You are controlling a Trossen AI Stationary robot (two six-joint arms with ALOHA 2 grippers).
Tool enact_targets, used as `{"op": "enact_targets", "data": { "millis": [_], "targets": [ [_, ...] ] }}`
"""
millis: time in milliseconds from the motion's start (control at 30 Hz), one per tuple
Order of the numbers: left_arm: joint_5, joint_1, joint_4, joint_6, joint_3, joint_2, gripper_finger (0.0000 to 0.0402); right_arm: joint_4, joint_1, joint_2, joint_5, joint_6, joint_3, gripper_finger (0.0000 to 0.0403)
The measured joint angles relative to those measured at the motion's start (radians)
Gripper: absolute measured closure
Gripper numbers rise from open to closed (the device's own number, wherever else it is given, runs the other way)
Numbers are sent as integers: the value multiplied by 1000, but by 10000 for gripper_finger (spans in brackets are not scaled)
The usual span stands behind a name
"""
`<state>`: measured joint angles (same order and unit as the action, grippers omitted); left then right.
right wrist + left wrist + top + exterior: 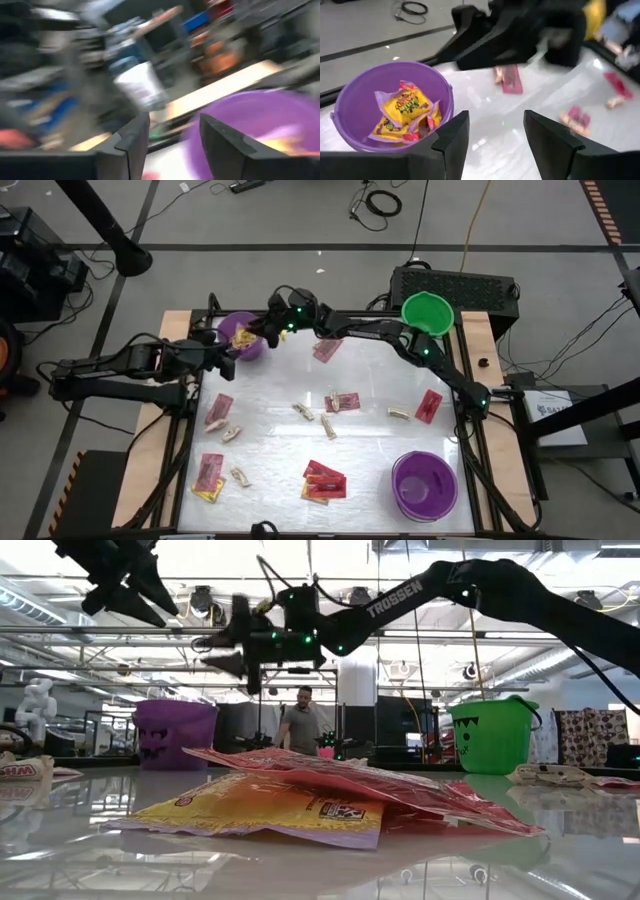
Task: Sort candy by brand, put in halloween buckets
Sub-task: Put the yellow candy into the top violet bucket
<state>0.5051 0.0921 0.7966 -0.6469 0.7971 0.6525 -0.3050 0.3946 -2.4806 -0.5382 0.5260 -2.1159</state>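
At upper left of the high view, the right gripper (262,333) hangs over the purple bucket (240,337), fingers parted and apparently empty. The left gripper (228,360), open, waits beside it. Yellow candy packets (405,107) lie inside that bucket.

My right wrist view is smeared with blur: the purple bucket (260,130) is a soft shape cut off by the picture's edge, and the room behind it is unreadable. In my left wrist view, my right arm (520,35) hides part of the worktop (490,130). From above, the tan candy pieces (232,434) are too small to name a brand. Low down, yellow and red packets (300,802) hide the worktop behind them.
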Motion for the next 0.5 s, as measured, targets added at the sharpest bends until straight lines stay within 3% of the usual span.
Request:
{"op": "enact_targets", "data": {
  "millis": [167,267,367,500],
  "targets": [
    [-6,0,32,58,-4,6,206,32,-12,20,-341,122,0,235],
    [-10,0,31,90,-18,8,206,40,-55,20,-480,190,0,235],
    [-23,0,39,127,-27,16,206,48,-116,24,-537,222,0,235],
    [-32,0,54,132,-54,21,206,87,-202,24,-516,179,0,235]
  ]
}}
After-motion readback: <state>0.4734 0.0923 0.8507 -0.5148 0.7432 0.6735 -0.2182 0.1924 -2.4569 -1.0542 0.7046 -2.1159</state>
